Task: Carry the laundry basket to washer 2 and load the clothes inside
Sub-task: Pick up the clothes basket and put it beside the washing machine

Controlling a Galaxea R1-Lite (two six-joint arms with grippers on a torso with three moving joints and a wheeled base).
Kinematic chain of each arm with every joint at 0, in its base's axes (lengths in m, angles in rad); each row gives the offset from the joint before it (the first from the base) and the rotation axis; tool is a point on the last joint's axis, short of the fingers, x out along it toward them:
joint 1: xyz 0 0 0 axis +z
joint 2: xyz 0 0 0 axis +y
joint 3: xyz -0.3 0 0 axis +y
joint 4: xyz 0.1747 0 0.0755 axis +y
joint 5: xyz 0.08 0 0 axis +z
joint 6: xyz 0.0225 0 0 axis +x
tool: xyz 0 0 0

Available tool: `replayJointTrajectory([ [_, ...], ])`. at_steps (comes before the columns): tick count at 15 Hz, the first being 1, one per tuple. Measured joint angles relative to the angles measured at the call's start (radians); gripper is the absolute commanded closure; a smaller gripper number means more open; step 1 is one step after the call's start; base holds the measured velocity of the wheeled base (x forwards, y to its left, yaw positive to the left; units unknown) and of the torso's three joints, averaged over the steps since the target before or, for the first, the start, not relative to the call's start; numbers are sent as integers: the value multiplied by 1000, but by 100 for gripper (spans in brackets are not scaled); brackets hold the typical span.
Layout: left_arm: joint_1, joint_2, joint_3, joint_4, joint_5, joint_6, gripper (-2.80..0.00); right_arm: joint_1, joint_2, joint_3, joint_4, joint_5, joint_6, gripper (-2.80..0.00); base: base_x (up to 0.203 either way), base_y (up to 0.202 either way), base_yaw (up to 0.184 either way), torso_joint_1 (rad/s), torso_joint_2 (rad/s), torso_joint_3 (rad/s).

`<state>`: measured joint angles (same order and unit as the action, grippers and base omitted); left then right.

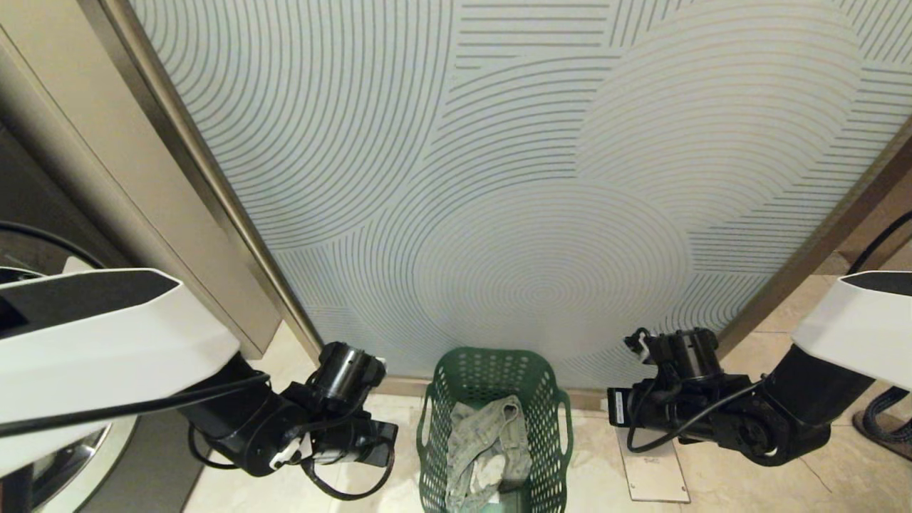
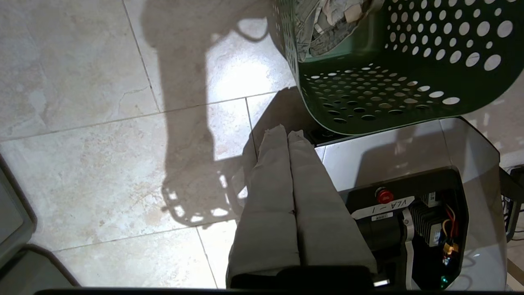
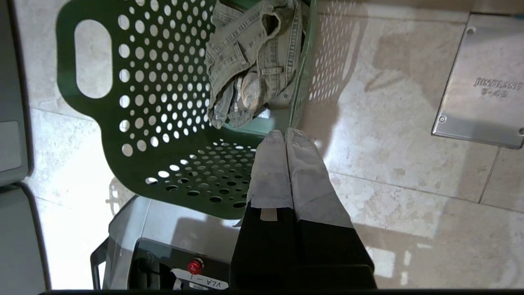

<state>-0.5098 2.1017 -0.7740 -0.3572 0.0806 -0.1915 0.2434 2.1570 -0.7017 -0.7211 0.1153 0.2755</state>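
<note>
The dark green laundry basket [image 1: 491, 367] stands on the floor tiles low in the head view, between my two arms. The clothes [image 1: 490, 445], a grey-beige bundle with a pale patch, lie inside it. My left gripper [image 2: 286, 132] is shut and holds nothing, its tips just outside the basket's wall [image 2: 389, 102]. My right gripper [image 3: 285, 132] is also shut and holds nothing, its tips close against the rim on the other side of the basket [image 3: 155, 135]. A dark washer's chrome door rim [image 1: 68, 456] peeks out behind my left arm. Its label is hidden, so I cannot tell if it is washer 2.
A wall panel with curved stripes [image 1: 541, 178] rises right behind the basket. A beige cabinet side [image 1: 107, 178] stands at the left. A metal floor plate [image 1: 652, 470] lies right of the basket. My own grey base with a red button [image 2: 385, 196] sits under the basket's near edge.
</note>
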Motion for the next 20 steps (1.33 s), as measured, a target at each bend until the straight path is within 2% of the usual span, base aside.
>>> replayJointTrajectory([
  [20,-1,0,5,2,0,-8,0,0,-25,-5,4,-4,11,0,0,0,0,1,1,-197],
])
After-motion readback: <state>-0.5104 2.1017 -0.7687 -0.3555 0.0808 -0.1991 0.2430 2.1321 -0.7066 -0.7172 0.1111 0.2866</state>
